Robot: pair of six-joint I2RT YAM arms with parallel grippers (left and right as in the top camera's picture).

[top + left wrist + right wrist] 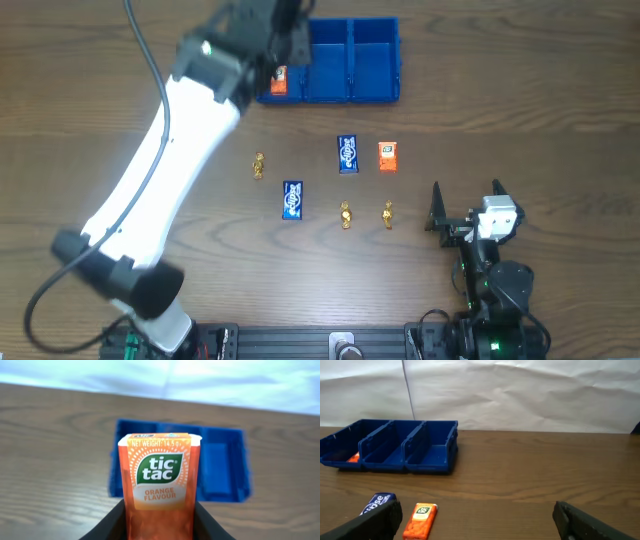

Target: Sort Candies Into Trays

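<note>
- Overhead, a brown wood-grain worktop (pixel 560 120) carries a blue tray (pixel 350 60) at its far side; the tray has three compartments side by side; loose candies lie between it and the arm bases
- Left hand (pixel 160 522): its two fingers press against the sides of an orange candy box (pixel 160 475); the box stands upright between them, label toward the wrist camera; it is lifted off the worktop, with the tray beyond it
- Left arm (pixel 150 190): white, stretching diagonally up toward the tray's left end
- Right hand (pixel 467 192): fingers spread wide with nothing between them; it sits at the right, near its own base, well apart from the tray
- Tray contents: a small orange item (pixel 353 458) lies in the left-end compartment
- Lying flat on the worktop: a second orange box (pixel 388 156), near a blue packet (pixel 347 154) on its left; another blue packet (pixel 292 200) lies nearer the arm bases and farther left
- Gold-wrapped candies: one gold candy (pixel 259 165) lies left of both packets; a middle gold candy (pixel 345 214) and a right gold candy (pixel 388 213) lie side by side, nearer the bases than the flat orange box
</note>
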